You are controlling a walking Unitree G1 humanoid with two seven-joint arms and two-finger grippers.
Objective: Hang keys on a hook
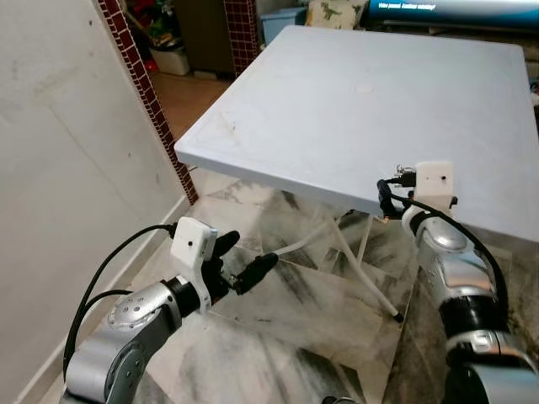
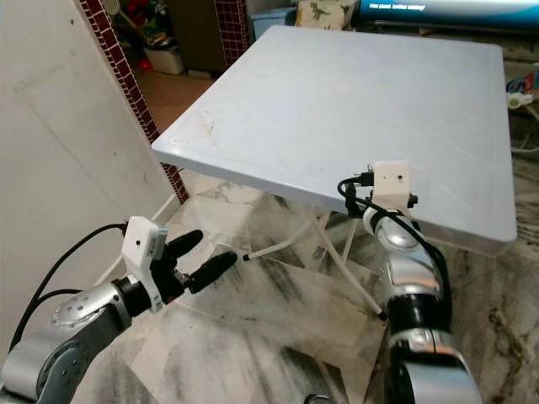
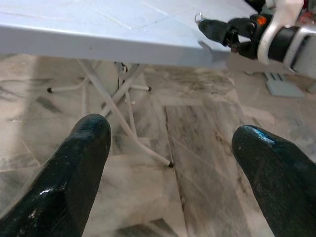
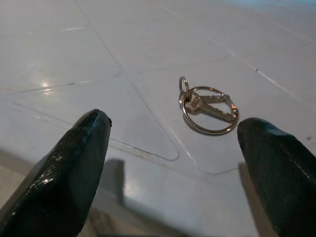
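Flat on white table [image 4: 74,54], keys [image 4: 207,109], right gripper [image 4: 173,163] spread just before them

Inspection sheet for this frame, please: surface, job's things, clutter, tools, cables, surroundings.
Surface: white folding table, bare top.
Job's things: keys on a ring, lying flat on the table near its edge; hook: nothing seen.
Clutter: nothing seen on the table.
Tools: right tool open, at the table edge facing the keys; left tool open, out beside the table.
Cables: black cable along the left arm.
Surroundings: marble floor, white wall, brick-patterned trim.
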